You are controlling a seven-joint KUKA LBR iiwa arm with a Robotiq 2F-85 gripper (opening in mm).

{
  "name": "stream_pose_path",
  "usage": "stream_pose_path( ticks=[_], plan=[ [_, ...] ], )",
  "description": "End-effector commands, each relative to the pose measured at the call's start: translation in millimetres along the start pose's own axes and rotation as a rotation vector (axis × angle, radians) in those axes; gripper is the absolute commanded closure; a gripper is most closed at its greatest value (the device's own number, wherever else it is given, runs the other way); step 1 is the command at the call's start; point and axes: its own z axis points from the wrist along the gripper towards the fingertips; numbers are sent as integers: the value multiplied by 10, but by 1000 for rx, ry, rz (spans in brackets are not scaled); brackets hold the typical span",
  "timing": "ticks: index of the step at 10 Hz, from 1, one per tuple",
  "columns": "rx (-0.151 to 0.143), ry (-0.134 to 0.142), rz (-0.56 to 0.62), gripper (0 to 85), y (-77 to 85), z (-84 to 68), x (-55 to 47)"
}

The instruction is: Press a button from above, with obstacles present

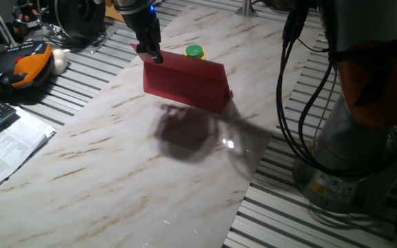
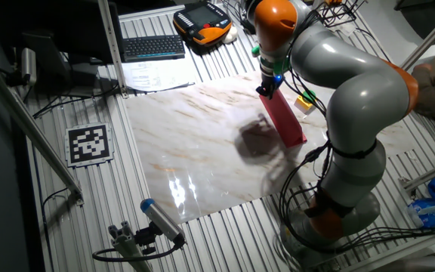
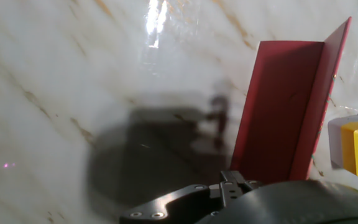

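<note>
Hovering at the upper middle of one fixed view, hand (image 1: 158, 56) right over the left end of the red board's (image 1: 185, 84) top edge; whether touching cannot be told. Fingertips are together: the gripper is shut.

Just past the board, upper centre of that frame, button (image 1: 194, 51) on its yellow base, green cap peeking over the red edge; bench (image 1: 116, 172) pale and marbled below.

Likely risk: clipping the board on the way across, through moving sideways too low, and knocking it toward the button.

In the hand view: board's L-shaped foot and the button's yellow base at the right edge, apart from the board. Only in the other fixed view: whole arm reaching in from the right.
</note>
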Motion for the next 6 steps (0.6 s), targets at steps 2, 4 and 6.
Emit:
stream_pose_path(
  ticks=[2, 4, 6],
  plan=[
    [2, -45, -4, 850, 0, 2, 0],
    [-68, -114, 17, 850, 0, 2, 0],
    [-49, -119, 96, 850, 0, 2, 0]
  ],
)
